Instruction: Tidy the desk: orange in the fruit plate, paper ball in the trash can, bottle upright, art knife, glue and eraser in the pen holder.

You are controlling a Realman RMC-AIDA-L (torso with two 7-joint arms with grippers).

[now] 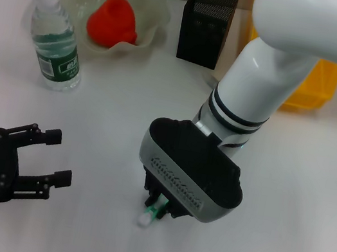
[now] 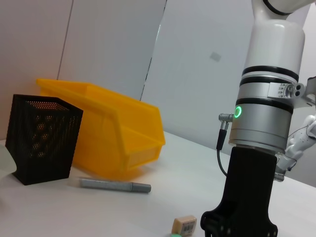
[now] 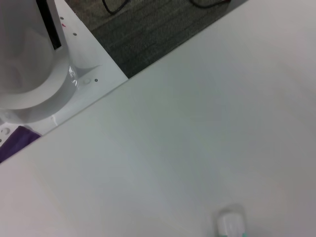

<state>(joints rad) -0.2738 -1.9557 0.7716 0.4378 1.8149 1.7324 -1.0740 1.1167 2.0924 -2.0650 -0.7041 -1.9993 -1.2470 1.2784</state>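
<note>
Right tool [image 1: 157,207] low over glue [image 1: 147,217], spread unclear; left tool [image 1: 61,158] spread, empty, above desk [image 1: 288,186].

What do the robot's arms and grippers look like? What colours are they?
The right arm is glossy white and round, with black rings near the wrist, a silver band, a glowing green ring light and a thin black cable. Its wrist block is black with a grey edge. The right gripper is black. The left gripper is matt black, with two jointed fingers.
</note>
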